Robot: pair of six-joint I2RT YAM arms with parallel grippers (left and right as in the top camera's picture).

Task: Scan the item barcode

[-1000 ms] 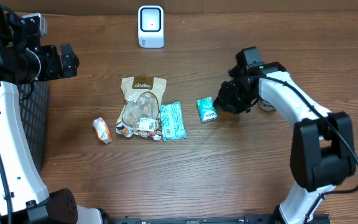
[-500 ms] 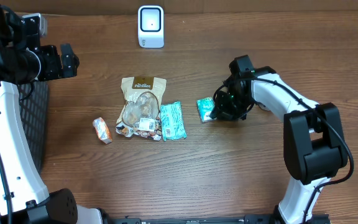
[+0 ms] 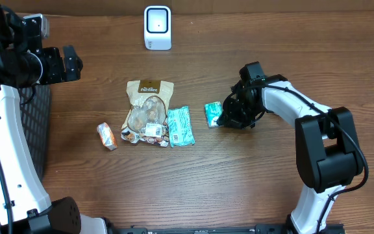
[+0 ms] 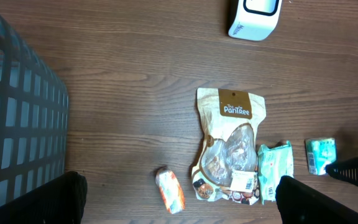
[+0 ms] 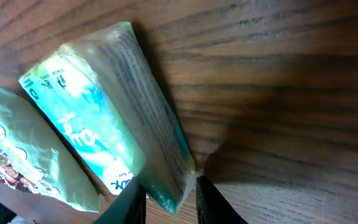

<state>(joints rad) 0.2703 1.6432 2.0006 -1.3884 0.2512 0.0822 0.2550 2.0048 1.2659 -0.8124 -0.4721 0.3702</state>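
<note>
Teal packet (image 3: 213, 114) sits within the right hand (image 3: 223, 121), grip uncertain; wipes pack (image 3: 180, 126) beside; left hand (image 3: 74, 63) released.

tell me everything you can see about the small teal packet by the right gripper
The small teal packet is a soft, glossy plastic wrapper, teal and white, with print too blurred to read and a clear, crinkled side. It lies on the wooden table, just right of a longer teal pack and apart from it in the overhead view. The right gripper holds its part-open fingers around one end of it, not yet closed.
</note>
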